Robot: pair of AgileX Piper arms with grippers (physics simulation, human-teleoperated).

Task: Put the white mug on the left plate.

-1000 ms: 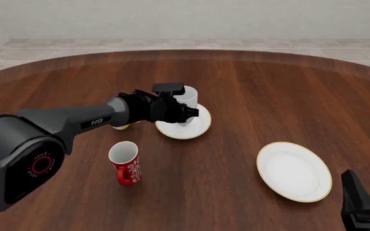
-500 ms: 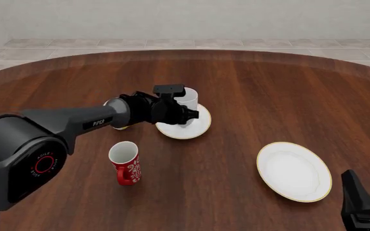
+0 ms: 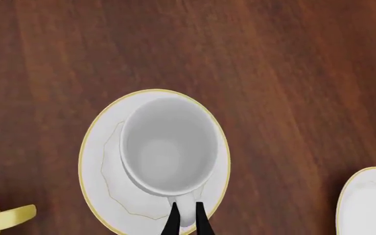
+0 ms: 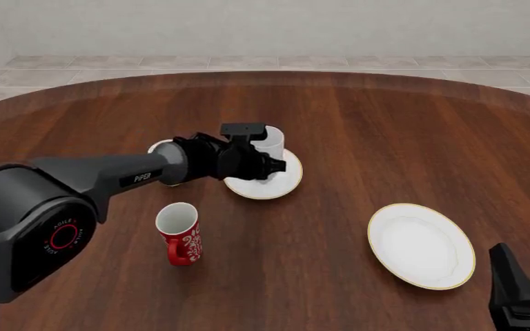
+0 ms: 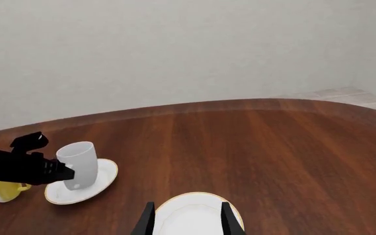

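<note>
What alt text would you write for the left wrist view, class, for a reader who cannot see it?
Seen from above, a white mug stands upright and empty on a small white plate on a brown wooden table, with the left gripper's two dark fingers on either side of the mug's handle. A yellow handle and another plate's edge show at the frame's borders.

Dark wood table (image 4: 357,131), round edge. On it: left plate (image 4: 279,185) w/ gold rim, bigger plate (image 4: 421,245) at right, red mug (image 4: 180,232) near front. Yellow-handled mug (image 5: 0,190) sits just left of the left plate.
</note>
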